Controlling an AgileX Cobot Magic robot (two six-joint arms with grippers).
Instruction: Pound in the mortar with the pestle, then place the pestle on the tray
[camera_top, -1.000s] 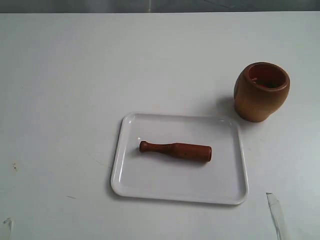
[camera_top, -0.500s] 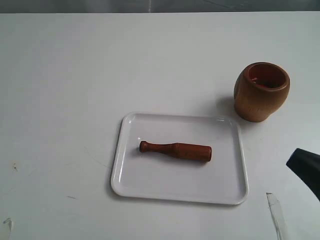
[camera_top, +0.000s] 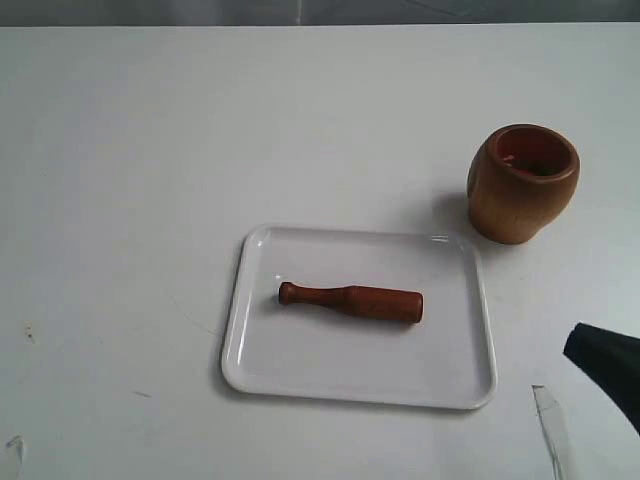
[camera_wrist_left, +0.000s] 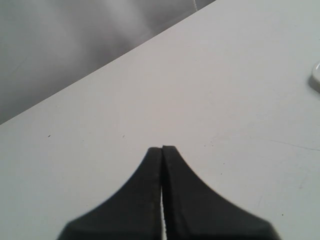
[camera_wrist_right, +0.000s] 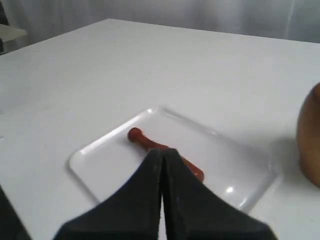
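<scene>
The reddish-brown pestle (camera_top: 351, 301) lies flat on the white tray (camera_top: 290, 372), knob end to the left; it also shows as the pestle (camera_wrist_right: 136, 135) partly behind my right gripper. The light-brown mortar (camera_top: 523, 182) stands upright on the table, beyond the tray's far right corner; the mortar (camera_wrist_right: 310, 135) is cut off by the right wrist view's edge. My right gripper (camera_top: 600, 360) enters at the lower right edge, off the tray; the right gripper (camera_wrist_right: 164, 150) is shut and empty. My left gripper (camera_wrist_left: 162, 147) is shut over bare table, out of the exterior view.
The white table (camera_top: 150, 180) stretches around the tray. A strip of clear tape (camera_top: 550, 425) lies near the front right edge. A corner of the tray (camera_wrist_left: 315, 75) peeks into the left wrist view. A grey backdrop runs behind the table's far edge.
My right gripper has come into the exterior view at the lower right edge and shifted slightly left and down. Pestle, tray and mortar have not moved.
</scene>
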